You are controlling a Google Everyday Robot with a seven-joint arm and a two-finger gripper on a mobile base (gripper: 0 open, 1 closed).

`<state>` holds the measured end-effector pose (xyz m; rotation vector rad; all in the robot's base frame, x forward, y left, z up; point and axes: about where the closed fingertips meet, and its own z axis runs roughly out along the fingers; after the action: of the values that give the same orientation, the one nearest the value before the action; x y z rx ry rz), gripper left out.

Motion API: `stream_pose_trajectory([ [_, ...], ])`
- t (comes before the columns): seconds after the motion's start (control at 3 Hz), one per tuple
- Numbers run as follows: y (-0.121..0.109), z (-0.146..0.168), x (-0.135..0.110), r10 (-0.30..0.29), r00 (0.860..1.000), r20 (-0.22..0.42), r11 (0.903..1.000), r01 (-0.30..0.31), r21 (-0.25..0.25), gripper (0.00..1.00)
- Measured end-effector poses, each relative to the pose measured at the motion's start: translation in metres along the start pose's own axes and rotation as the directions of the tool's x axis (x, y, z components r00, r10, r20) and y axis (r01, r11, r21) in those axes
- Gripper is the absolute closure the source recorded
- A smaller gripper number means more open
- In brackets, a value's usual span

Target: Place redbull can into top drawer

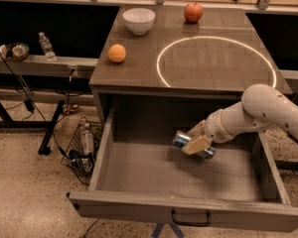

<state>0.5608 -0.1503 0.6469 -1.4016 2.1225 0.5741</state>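
The top drawer (139, 175) is pulled wide open below the table, grey inside, with a small black handle (190, 218) on its front panel. My gripper (196, 144) reaches into the drawer from the right on the white arm. It is opening around the redbull can (181, 139), which lies on its side, its shiny silver end pointing left. The can is low over the drawer floor, near the middle-right; I cannot tell whether it touches the floor.
On the tabletop stand a white bowl (139, 20), an orange (116, 53) and a red apple (192, 12), beside a glowing white ring (161, 66). A water bottle (46, 46) stands on a shelf at the left. Cables and a wire basket (82, 145) lie on the floor left of the drawer.
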Motion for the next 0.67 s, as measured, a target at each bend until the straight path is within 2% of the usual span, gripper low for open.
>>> stream_pose_trajectory([
  [0.67, 0.007, -0.031, -0.007, 0.043, 0.994, 0.096, 0.9984, -0.047, 0.031, 0.05],
])
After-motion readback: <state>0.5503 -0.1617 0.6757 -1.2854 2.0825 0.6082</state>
